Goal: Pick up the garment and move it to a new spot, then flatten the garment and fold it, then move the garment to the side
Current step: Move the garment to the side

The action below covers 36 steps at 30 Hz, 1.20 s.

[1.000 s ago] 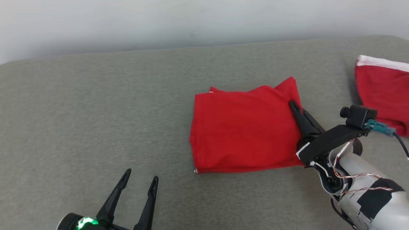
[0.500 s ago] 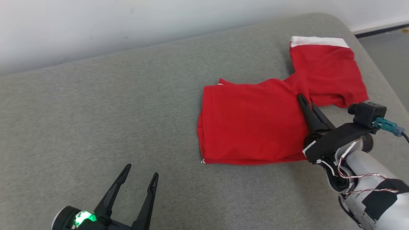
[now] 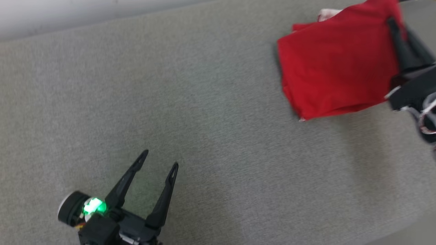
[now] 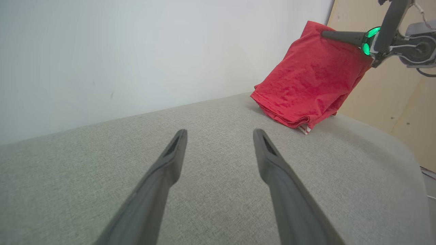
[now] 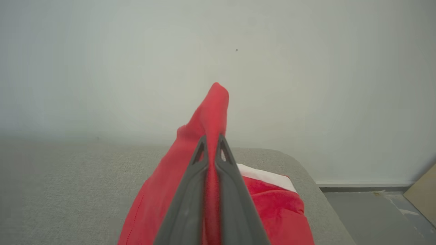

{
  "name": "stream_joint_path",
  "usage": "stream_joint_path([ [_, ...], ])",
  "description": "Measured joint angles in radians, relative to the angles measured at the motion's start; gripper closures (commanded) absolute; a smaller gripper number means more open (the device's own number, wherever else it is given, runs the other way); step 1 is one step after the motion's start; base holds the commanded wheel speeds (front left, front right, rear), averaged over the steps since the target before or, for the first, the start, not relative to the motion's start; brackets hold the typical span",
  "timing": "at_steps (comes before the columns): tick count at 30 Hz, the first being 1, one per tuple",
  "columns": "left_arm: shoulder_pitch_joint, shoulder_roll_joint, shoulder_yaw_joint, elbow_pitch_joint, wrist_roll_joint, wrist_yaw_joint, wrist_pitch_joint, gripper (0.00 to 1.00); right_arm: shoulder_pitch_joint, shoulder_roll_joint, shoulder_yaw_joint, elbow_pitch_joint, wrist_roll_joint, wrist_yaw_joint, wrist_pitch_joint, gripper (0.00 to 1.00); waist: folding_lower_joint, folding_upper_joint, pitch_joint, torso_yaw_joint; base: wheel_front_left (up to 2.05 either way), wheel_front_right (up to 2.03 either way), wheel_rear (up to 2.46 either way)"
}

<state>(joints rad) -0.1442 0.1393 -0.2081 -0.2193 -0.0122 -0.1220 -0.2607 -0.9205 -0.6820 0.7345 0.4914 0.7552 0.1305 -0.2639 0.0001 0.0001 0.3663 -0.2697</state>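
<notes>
Right gripper (image 5: pixel 212 144) was clamped tight on the upper edge of the folded red garment (image 3: pixel 333 68), holding it raised at the far right end of the grey cushion (image 3: pixel 204 102), its bottom fold seemingly resting on the upholstery. Left gripper (image 3: pixel 160 158) hung empty, fingers spread wide. Danger here: a one-edge pinch could let the layers slide apart, and drag could undo the fold. No brand or writing was readable.
</notes>
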Motion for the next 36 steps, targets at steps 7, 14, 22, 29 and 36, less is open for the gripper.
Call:
stream_joint_path([
  [7,-0.052,0.011,-0.015,-0.029,-0.001,-0.001,0.0,0.0,-0.033,-0.119,-0.071,0.044,-0.016,0.0,0.0,1.0,0.0,0.0,0.072,0.044,0.0,0.0,0.0],
  [14,-0.093,0.036,-0.025,-0.051,0.002,-0.004,0.0,0.0,-0.055,-0.175,-0.166,0.137,-0.032,0.0,0.0,1.0,0.0001,0.0,0.162,0.086,0.0,0.0,0.0],
  [22,-0.144,0.06,-0.054,-0.064,0.006,-0.007,0.0,0.0,-0.138,-0.129,-0.284,0.334,-0.239,0.0,0.0,1.0,0.0001,0.0001,0.252,0.116,0.0,0.0,0.0],
  [29,-0.165,0.063,-0.067,-0.071,0.003,-0.008,-0.004,0.0,-0.177,-0.074,-0.44,0.444,-0.435,0.0,0.0,1.0,0.0,0.0,0.279,0.147,0.0,0.0,0.0],
  [36,-0.169,0.063,-0.071,-0.063,0.0,-0.007,-0.004,0.0,-0.178,-0.042,-0.627,0.455,-0.642,0.0,0.0,0.0,0.0,0.0001,0.267,0.163,0.0,0.0,0.0],
])
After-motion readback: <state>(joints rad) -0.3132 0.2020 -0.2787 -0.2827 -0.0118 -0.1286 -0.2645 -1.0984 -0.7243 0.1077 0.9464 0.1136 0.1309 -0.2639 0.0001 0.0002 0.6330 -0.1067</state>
